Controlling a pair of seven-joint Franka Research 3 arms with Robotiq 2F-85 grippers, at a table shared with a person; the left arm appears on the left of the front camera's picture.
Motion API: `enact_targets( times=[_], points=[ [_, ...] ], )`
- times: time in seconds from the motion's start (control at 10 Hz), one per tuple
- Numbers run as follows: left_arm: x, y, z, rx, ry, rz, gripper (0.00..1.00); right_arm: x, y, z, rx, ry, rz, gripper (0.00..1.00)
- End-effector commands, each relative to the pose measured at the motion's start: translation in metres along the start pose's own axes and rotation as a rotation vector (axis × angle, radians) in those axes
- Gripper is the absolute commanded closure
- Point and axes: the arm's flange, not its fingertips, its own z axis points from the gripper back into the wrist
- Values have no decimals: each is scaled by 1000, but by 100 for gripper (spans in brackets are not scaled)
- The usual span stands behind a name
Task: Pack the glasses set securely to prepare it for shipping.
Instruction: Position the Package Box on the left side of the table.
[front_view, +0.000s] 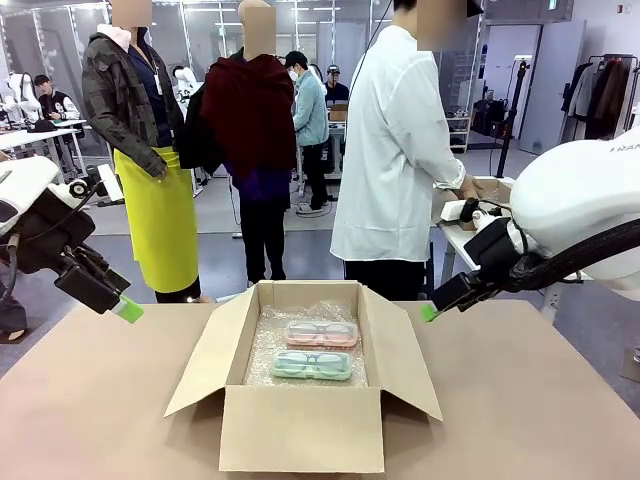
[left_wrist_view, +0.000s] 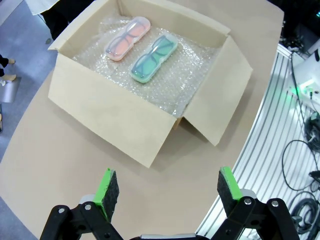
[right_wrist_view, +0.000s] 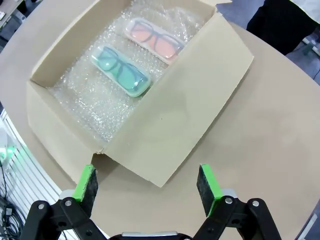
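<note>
Glasses set (front_view: 312, 364) lies inside an open cardboard box (front_view: 300, 432) at the middle of the brown table (front_view: 90, 400). Its two translucent cases lie flat and parallel on a bed of bubble wrap (front_view: 262, 345), with spectacles visible through both lids. The pink case (front_view: 321, 333) lies toward the far side, and the mint green case (left_wrist_view: 153, 58) is just beside it on the robot's side. At far left, the left gripper (front_view: 127, 309) hangs above the table's edge, well apart from the box; its wrist view shows the green-padded fingers (left_wrist_view: 106, 187) spread wide with nothing between them. All four box flaps stand open, the side flaps angled outward over the tabletop. Behind the box and right of centre, a person in a long white shirt (front_view: 395, 150) stands at the far side of the table. At right, the right gripper (front_view: 430, 312) hovers clear of the box, its jaws likewise wide apart and empty in its own wrist view.
</note>
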Motion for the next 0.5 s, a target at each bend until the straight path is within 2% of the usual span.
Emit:
enact_targets(
  times=[0.0, 0.1, 0.2, 0.4],
  points=[
    [0, 0, 0, 0, 0, 0, 0, -1, 2, -1, -9, -5, -16, 0],
    [5, -5, 18, -75, -37, -8, 0, -1, 2, -1, -9, -5, -16, 0],
    [-1, 5, 25, -87, -92, 43, 0, -1, 2, -1, -9, -5, -16, 0],
    [-26, 34, 27, -235, -238, 205, 0, -1, 2, -1, -9, -5, -16, 0]
  ],
)
